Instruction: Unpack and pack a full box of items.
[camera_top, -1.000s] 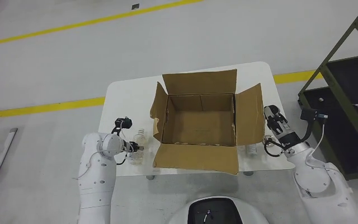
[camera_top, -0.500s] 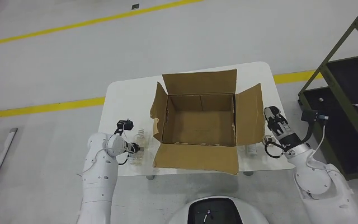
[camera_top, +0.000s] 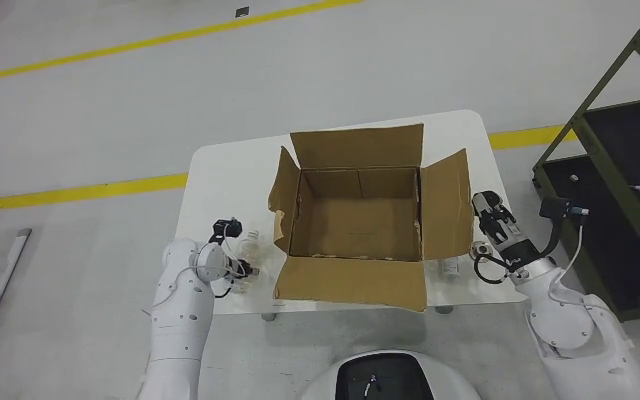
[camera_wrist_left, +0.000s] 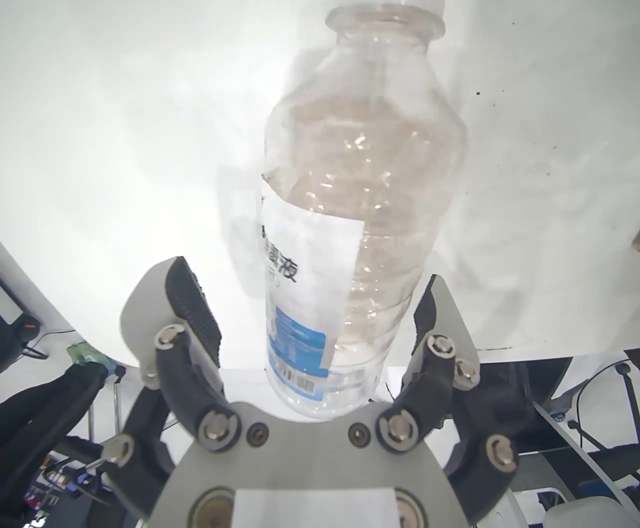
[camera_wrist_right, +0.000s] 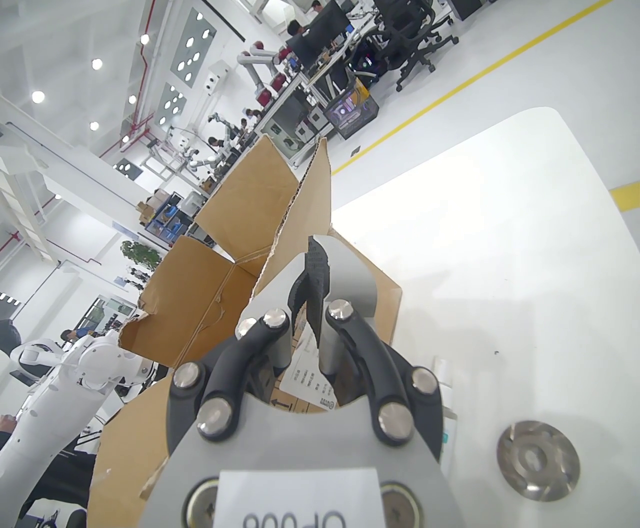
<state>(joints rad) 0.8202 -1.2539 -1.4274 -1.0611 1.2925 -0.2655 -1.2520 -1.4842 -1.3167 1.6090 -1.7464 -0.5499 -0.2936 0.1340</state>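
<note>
Cardboard box (camera_top: 357, 147): plain brown. Water bottle (camera_wrist_left: 360, 200): clear, white label with blue panel. Table (camera_top: 225, 180): white. Floor stripe (camera_top: 150, 41): yellow on grey.

Dark metal rack (camera_top: 605, 160) at 3 o'clock of the white surface (camera_top: 232, 178); yellow floor line (camera_top: 150, 42) beyond at 12 o'clock.

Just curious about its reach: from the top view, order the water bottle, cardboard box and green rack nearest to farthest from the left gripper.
1. Water bottle: between fingers of the left gripper.
2. Cardboard box: mid-table.
3. Green rack: past the table's opposite end.
</note>
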